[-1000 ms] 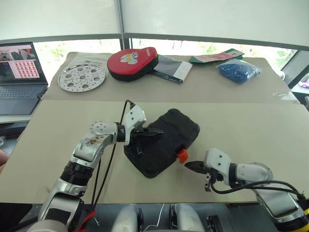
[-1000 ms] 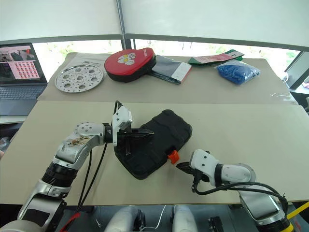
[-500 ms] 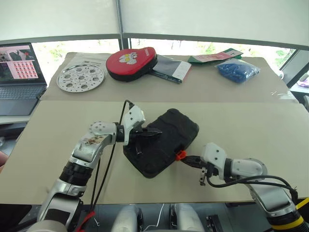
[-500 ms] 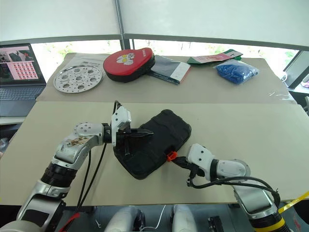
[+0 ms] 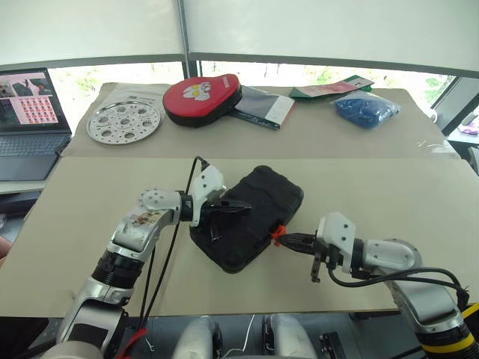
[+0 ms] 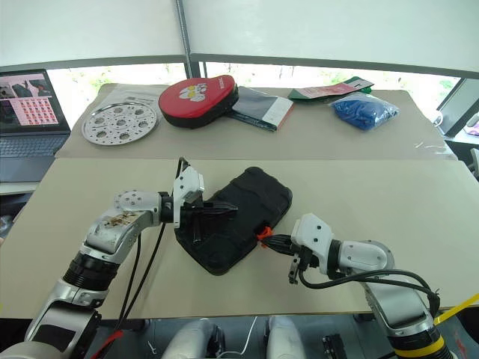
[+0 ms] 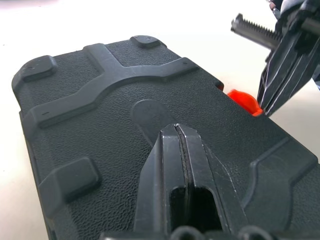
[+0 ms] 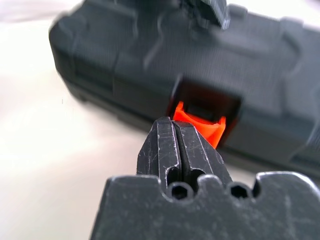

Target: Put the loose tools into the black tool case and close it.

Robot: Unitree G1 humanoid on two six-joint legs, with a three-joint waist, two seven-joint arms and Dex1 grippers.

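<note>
Case (image 5: 251, 217): black moulded plastic, closed, lying flat near the middle of the beige table (image 5: 389, 194). Rectangular with rounded corners; pebbled shell with raised ribs, corner pads and a smooth oval in the lid. Long axis diagonal, running from the near left to the far right. Small orange latch (image 5: 278, 232) sitting in a recess on the long edge facing the right arm. No readable writing on the shell.

Left gripper (image 7: 177, 131): jaws pressed together, resting on top of the lid, pointing across it.

Right gripper (image 8: 175, 125): jaws together, scuffed black tips right at the latch, touching or nearly so.

Behind, on the far table: red oval padded case (image 5: 202, 98) with a white cartoon print, round perforated metal tray (image 5: 124, 120), blue bag (image 5: 367, 110), open laptop (image 5: 30, 120) at far left.
</note>
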